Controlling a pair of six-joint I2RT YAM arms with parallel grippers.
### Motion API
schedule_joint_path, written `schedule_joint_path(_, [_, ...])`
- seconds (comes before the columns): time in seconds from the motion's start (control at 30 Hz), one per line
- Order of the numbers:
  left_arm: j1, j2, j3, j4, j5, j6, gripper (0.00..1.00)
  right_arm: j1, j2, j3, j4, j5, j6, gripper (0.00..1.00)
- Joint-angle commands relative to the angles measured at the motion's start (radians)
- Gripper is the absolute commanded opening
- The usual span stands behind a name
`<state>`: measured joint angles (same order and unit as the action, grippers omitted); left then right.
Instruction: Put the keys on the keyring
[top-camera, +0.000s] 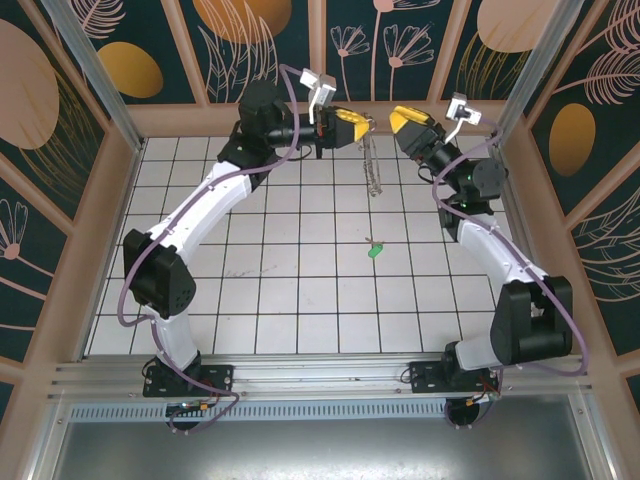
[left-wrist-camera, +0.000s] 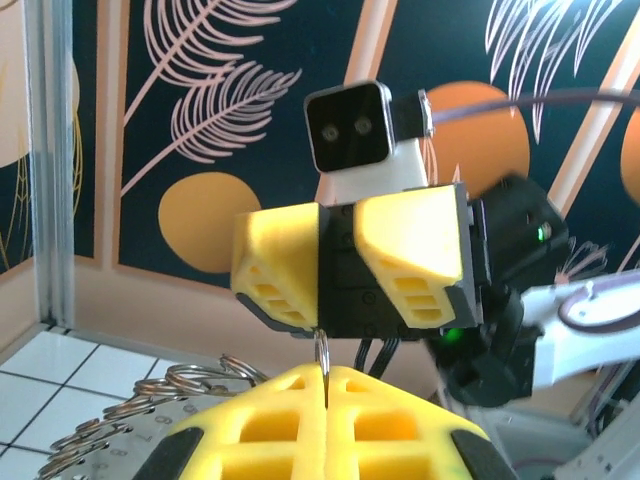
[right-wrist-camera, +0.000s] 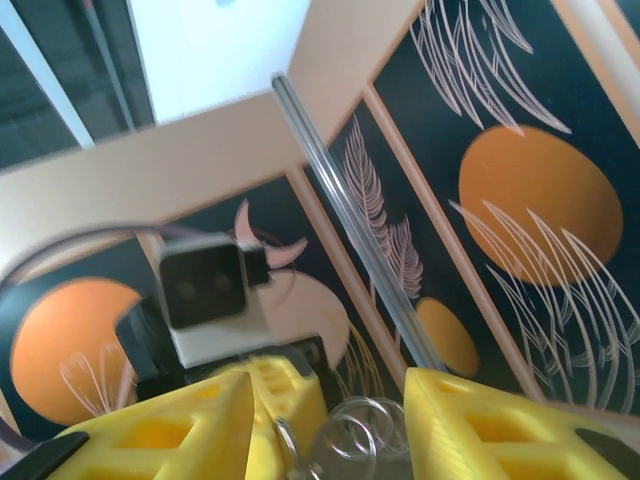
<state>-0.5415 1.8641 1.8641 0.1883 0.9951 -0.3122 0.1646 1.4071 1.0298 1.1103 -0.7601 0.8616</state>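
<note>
Left gripper (top-camera: 362, 122) is clamped on the keyring (top-camera: 374, 165) at far middle; it's thin, light and swingy. Right gripper (top-camera: 398, 118) sits parted beside it. The tiny key (top-camera: 375, 250) lies nearer on the tiles (top-camera: 300, 260), so I'd grab its green head.

The keyring (left-wrist-camera: 186, 379) between closed jaws

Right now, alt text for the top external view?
The left gripper is shut on the keyring, which dangles over the far end of the white tiled table. The right gripper faces it close by, open. The green-headed key lies on the tiles nearer the arm bases.
</note>
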Motion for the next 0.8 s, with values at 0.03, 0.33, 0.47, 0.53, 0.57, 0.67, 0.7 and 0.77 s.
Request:
schedule_joint_path(0.03, [0.018,0.023,0.128,-0.307,0.087,0.244,0.00,-0.011,-0.047,0.075,-0.320,-0.171,-0.237,0.45])
schedule_joint_path(0.33, [0.049,0.045,0.170,-0.400,0.179,0.284,0.00,-0.019,-0.071,0.096,-0.430,-0.315,-0.367,0.43])
schedule_joint_path(0.47, [0.052,0.047,0.164,-0.456,0.181,0.325,0.00,-0.020,-0.054,0.106,-0.434,-0.358,-0.383,0.42])
schedule_joint_path(0.53, [0.052,0.046,0.149,-0.460,0.188,0.329,0.00,-0.016,-0.034,0.114,-0.427,-0.377,-0.379,0.41])
schedule_joint_path(0.57, [0.052,0.046,0.144,-0.460,0.189,0.329,0.00,-0.013,-0.026,0.116,-0.420,-0.387,-0.377,0.40])
schedule_joint_path(0.67, [0.053,0.046,0.127,-0.460,0.189,0.328,0.00,-0.002,0.001,0.131,-0.423,-0.405,-0.386,0.38])
schedule_joint_path(0.7, [0.052,0.046,0.123,-0.458,0.192,0.328,0.00,0.001,0.010,0.135,-0.424,-0.409,-0.388,0.37])
schedule_joint_path(0.77, [0.052,0.046,0.115,-0.455,0.197,0.326,0.00,0.008,0.026,0.141,-0.423,-0.417,-0.387,0.37])
